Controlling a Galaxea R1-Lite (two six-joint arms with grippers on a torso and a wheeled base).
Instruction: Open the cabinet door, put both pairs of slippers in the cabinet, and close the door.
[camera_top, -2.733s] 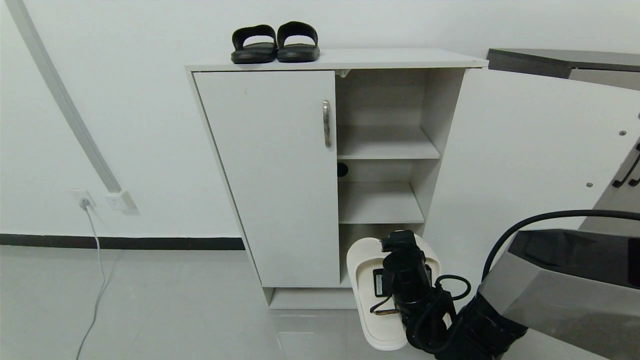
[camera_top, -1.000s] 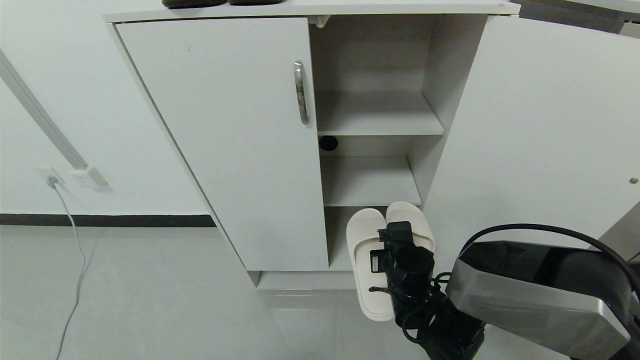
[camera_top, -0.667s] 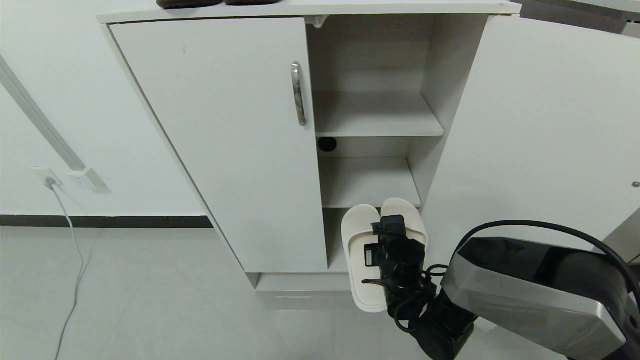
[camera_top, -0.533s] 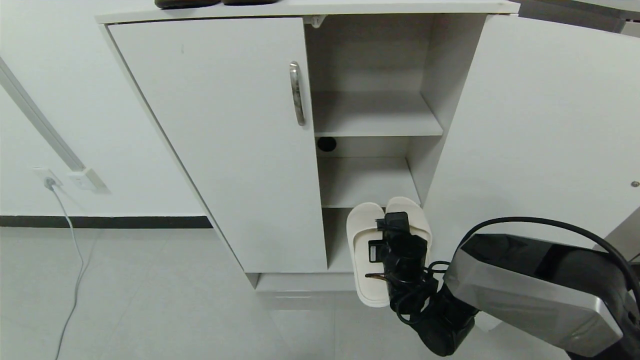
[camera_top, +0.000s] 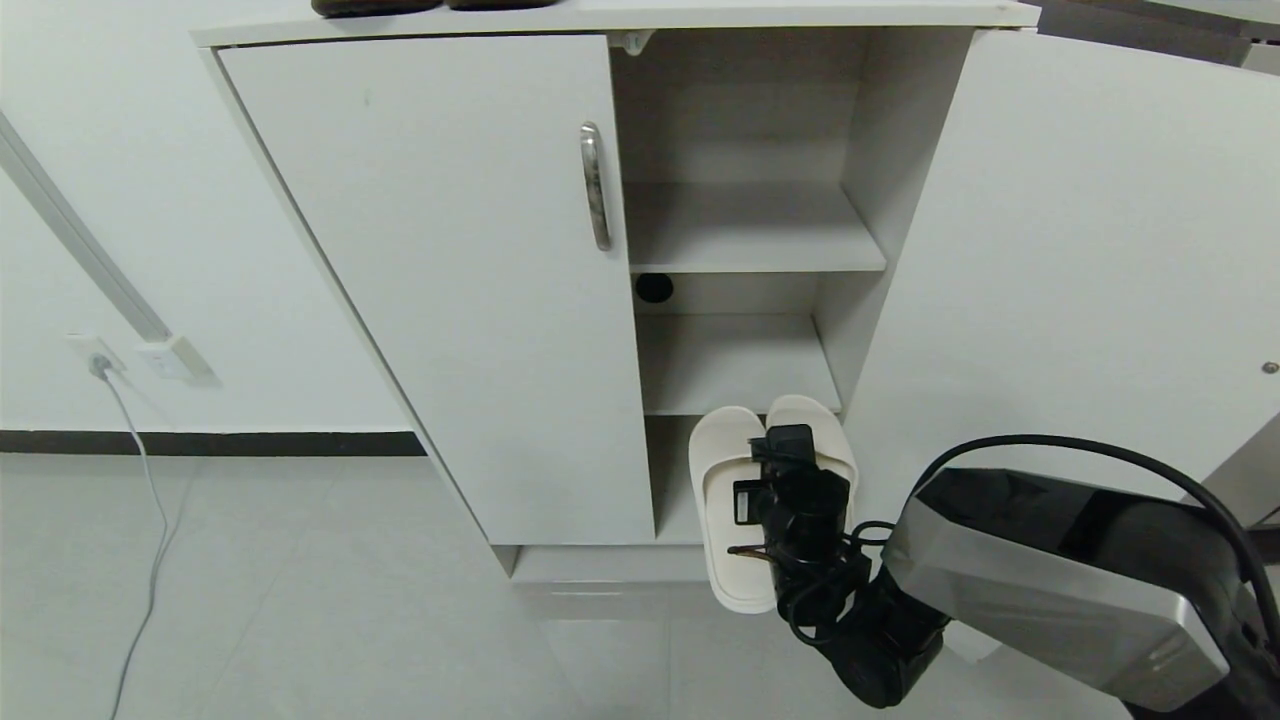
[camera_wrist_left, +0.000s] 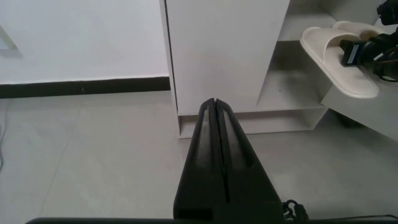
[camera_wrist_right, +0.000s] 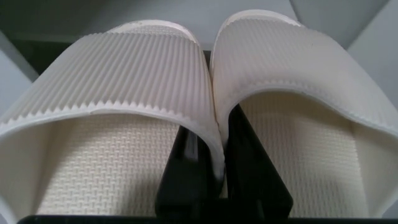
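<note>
From the head view, the white cabinet (camera_top: 300, 250) stands against the wall with its left-hand door (camera_top: 450, 300) shut, a metal handle (camera_top: 595, 187) at that door's inner edge. The right-hand door (camera_top: 1050, 250) is swung wide open and shows an upper shelf (camera_top: 750, 230) and a middle shelf (camera_top: 735, 365). The right pincer (camera_top: 788, 440) is clamped on the white slippers (camera_top: 720, 500), holding the pair side by side, toes at the mouth of the bottom compartment just under the middle shelf and heels hanging out over the floor (camera_top: 300, 600). The shut door's edge is close on one side of the pair and the open door close on the other. The black slippers (camera_top: 375, 6) sit on the cabinet top, at the frame's upper edge. A wall socket (camera_top: 95, 355) with a cable (camera_top: 150, 520) is off to the left.

From the left wrist view, the left pincer (camera_wrist_left: 214, 104) has its fingers pressed together and hangs over the floor before the shut door, with the white slippers (camera_wrist_left: 336, 59) off to the side.

From the right wrist view, the right pincer (camera_wrist_right: 219, 155) grips the two adjoining inner strap edges of the white slippers (camera_wrist_right: 124, 74).
</note>
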